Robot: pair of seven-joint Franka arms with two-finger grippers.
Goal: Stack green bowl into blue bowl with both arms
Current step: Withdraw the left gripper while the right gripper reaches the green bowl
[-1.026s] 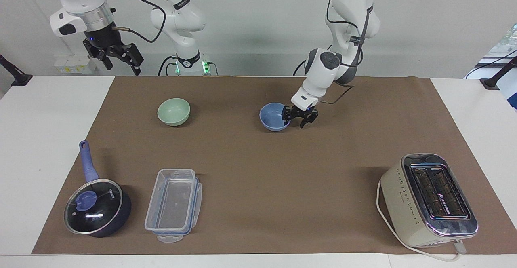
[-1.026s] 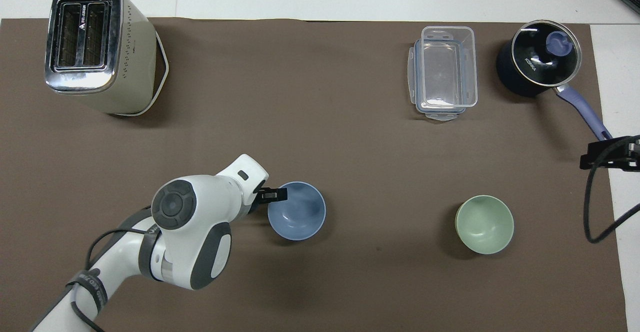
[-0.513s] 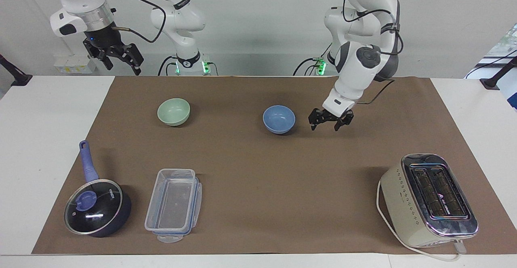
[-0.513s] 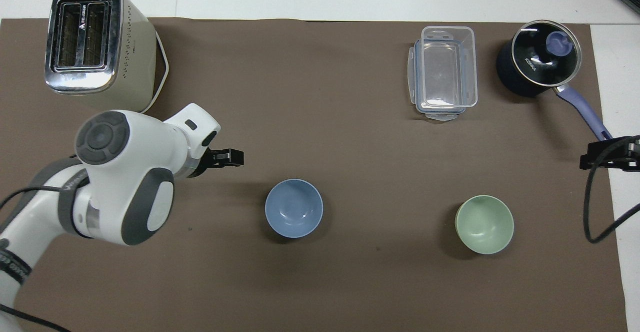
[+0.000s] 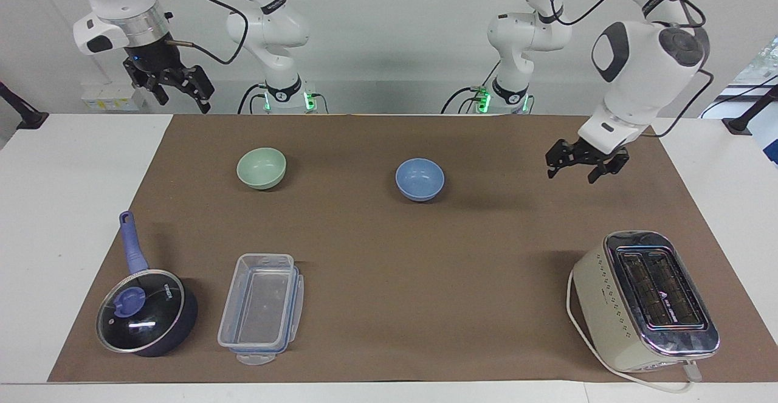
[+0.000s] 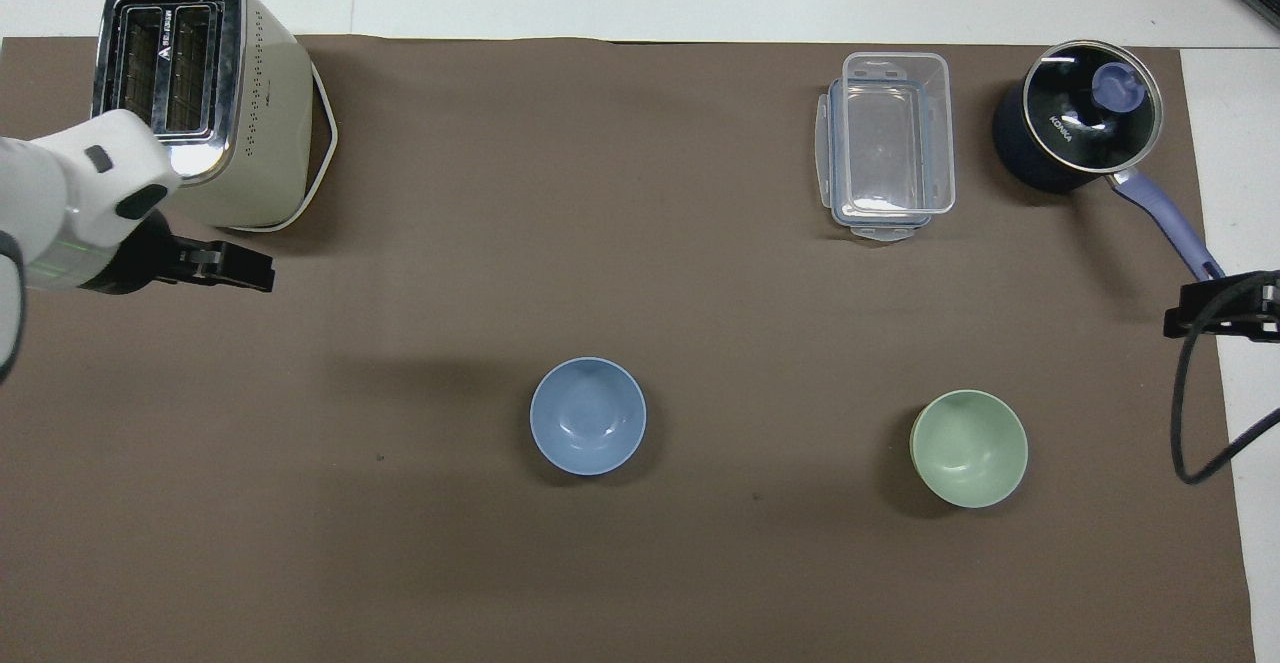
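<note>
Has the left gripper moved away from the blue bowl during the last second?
Yes. The left gripper was at the blue bowl; it is now raised, open, toward the left arm's end of the table, nearer the toaster.

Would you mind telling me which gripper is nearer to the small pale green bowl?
The right gripper. It hangs raised toward the right arm's end of the table, nearest the small pale green bowl. The left gripper hangs toward the left arm's end, past the light blue bowl.
</note>
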